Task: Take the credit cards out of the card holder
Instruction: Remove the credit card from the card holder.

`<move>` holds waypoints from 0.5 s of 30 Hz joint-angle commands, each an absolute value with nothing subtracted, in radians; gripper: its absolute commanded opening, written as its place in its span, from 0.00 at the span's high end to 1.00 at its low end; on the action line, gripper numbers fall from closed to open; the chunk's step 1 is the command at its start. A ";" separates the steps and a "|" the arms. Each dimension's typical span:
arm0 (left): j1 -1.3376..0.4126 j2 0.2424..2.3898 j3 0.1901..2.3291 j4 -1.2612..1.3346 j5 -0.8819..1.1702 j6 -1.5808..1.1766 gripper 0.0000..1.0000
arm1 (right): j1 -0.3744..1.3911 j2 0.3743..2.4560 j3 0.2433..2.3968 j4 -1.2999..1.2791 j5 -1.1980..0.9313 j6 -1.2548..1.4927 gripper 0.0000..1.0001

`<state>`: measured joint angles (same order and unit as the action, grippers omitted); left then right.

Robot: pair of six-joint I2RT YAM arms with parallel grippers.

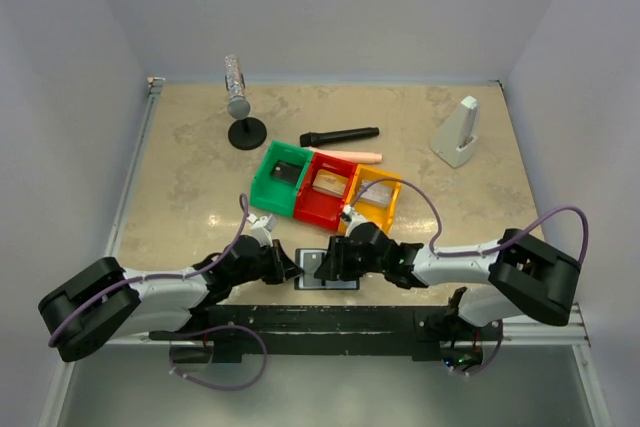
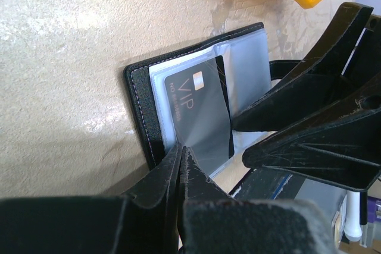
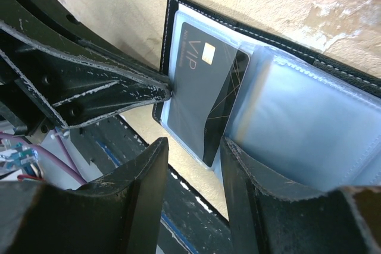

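The card holder (image 1: 328,269) lies open and flat by the near edge of the tabletop (image 1: 200,167), about midway along it. A dark card (image 2: 196,111) marked VIP sits askew in its clear sleeve (image 3: 309,123), seemingly part way out. My left fingers (image 2: 164,179) are pressed together, their tip on the holder's edge right beside the card. My right fingers (image 3: 250,194) stand apart, close over the card's near corner, clamped on nothing that I can see. My worry is that the card is thin and lies flat. If I close the right fingers too high they may slip off it; too low, and they may catch the sleeve as well, so the whole holder drags instead of the card sliding free. My left tip pins only a narrow bit of edge, and if it slips, the holder could turn, fold shut or go off the near edge. The two sets of fingers are almost touching, so a careless pull could knock them together. The yellow bin (image 1: 378,202) just beyond leaves little room that way.
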<state>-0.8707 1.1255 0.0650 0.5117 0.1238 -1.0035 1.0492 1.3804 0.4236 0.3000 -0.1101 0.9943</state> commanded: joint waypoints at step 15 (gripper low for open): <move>-0.867 1.132 0.038 0.526 0.110 -0.985 0.98 | 1.023 1.410 0.474 0.305 -0.089 1.008 0.55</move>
